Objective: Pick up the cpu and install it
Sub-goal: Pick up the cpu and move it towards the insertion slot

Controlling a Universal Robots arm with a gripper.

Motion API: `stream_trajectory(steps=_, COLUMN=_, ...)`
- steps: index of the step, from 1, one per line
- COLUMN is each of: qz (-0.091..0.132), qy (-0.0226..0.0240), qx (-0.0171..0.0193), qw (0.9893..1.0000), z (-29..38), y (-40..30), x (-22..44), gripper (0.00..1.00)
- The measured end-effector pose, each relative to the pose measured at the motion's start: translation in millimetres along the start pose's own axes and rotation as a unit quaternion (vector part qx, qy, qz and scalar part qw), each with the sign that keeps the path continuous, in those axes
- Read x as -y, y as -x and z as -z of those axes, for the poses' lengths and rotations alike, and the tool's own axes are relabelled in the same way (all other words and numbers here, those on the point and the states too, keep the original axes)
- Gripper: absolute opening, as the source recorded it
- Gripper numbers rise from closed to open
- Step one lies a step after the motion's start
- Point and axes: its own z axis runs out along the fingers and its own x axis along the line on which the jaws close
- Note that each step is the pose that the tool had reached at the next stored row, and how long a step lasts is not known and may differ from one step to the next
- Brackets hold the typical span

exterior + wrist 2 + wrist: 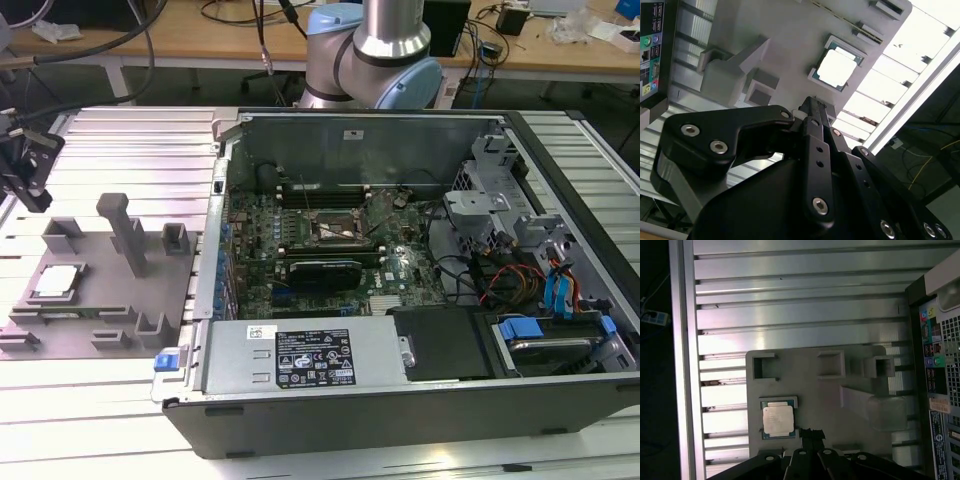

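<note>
CPU [778, 420] lies flat in a nest on the grey fixture plate [810, 390], presumably fixing its pose for pickup; claw [809, 433] hovers above, near it, fingers together, holding nothing.

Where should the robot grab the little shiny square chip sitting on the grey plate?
Probably by two opposite side edges of the small silvery square chip, coming straight down from above: it lies flat, top up, in a shallow pocket of the grey fixture plate.
</note>
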Motion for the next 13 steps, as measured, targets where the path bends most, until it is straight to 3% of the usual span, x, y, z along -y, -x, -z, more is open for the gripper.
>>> stream_trajectory(steps=8, qz=0.000, qy=0.0000, qx=0.0000, qw=1.0000, z=-1.2, y=-5.9, x=0.4, gripper=0.11)
stream_trajectory(steps=13, qz=0.000, qy=0.0000, qx=0.0000, qw=1.0000, z=-8.9, y=-10.3, x=-3.3, gripper=0.11)
